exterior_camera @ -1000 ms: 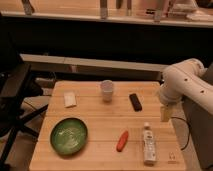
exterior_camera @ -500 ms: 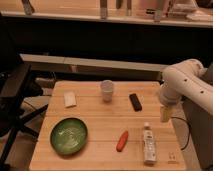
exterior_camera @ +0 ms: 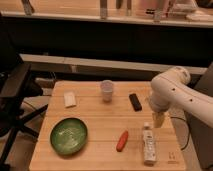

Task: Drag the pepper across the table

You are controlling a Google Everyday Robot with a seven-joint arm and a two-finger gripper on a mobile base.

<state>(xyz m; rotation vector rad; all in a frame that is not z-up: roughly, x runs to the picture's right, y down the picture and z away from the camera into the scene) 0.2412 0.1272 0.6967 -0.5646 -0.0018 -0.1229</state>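
Tool, jaws spread and empty, near the bottle, apart from the pepper on the table.

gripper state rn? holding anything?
Gripper: open, holding nothing; at the right side of the table, by the top of the bottle, apart from the pepper.

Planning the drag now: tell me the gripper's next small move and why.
Probably bring the gripper across and down to the pepper. The gripper hangs open and holds nothing, close to the top end of the white bottle at the right side of the table. The pepper lies untouched on the bottle's other side.
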